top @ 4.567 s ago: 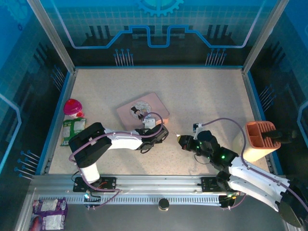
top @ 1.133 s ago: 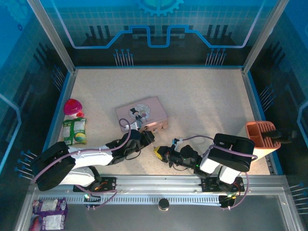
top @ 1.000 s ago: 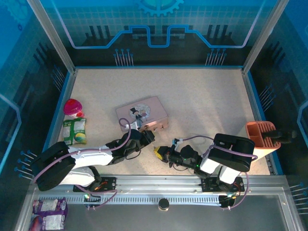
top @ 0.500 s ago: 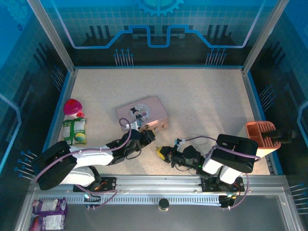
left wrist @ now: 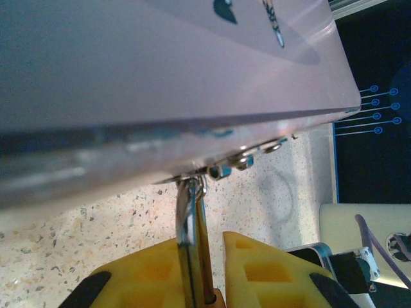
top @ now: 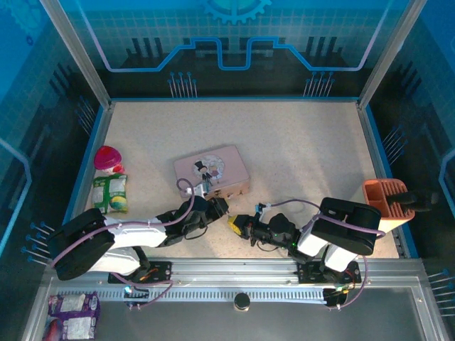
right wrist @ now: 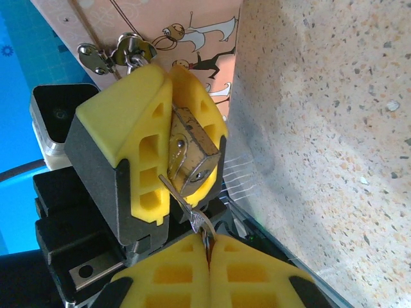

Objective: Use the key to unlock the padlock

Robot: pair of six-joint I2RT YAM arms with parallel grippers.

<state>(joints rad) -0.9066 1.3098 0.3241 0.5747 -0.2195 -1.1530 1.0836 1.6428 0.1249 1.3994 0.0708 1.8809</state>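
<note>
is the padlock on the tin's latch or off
On: the padlock has its shackle through the latch ring on the pink tin, with the left gripper shut on it.

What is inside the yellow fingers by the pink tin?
The brass padlock, pinched by the left fingers, its shackle hooked on the latch of the pink tin. The key is beside its underside, not in the keyhole; the fingers cover its sides.

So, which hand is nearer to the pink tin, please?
Left. The left hand grips the padlock hooked at the pink tin's near edge; the right hand, holding the key, is just past the padlock.
</note>
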